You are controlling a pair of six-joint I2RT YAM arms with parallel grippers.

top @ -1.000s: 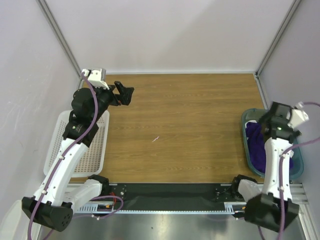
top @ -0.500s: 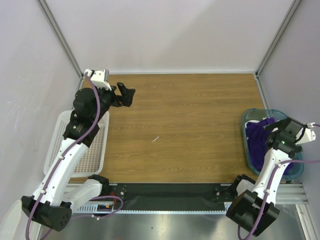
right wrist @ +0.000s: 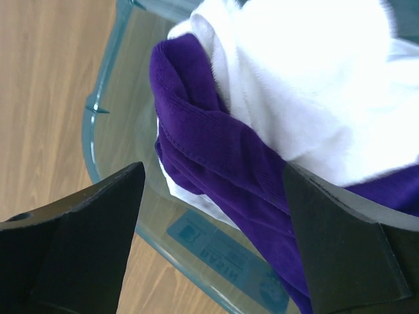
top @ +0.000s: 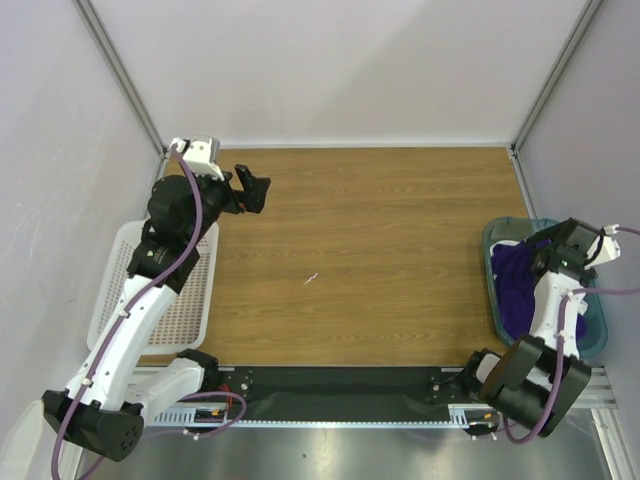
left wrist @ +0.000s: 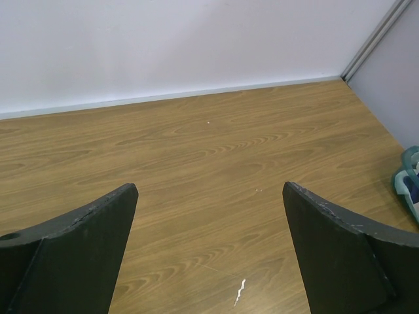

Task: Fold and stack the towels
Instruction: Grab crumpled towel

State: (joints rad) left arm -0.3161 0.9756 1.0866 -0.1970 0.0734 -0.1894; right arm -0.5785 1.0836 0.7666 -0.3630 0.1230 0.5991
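Note:
The towels lie bunched in a teal bin (top: 497, 235) at the table's right edge. In the top view mostly purple cloth (top: 512, 290) shows. In the right wrist view a deep-purple towel (right wrist: 216, 140) folds over a larger white towel (right wrist: 314, 78) inside the bin (right wrist: 111, 98). My right gripper (right wrist: 213, 171) hangs low over the bin, open, its wide-spread fingers on either side of the purple fold without pinching it. My left gripper (top: 255, 190) is held over the table's far left, open and empty, with only bare wood between its fingers (left wrist: 91, 222).
A white perforated basket (top: 190, 290) sits at the table's left edge under the left arm. A small white scrap (top: 312, 278) lies mid-table. Walls close in the back and both sides. The teal bin's corner (left wrist: 407, 180) shows at the right edge of the left wrist view.
The right arm has swung its wrist round and down over the bin, bringing the gripper close to the purple towel. The left arm has barely shifted.

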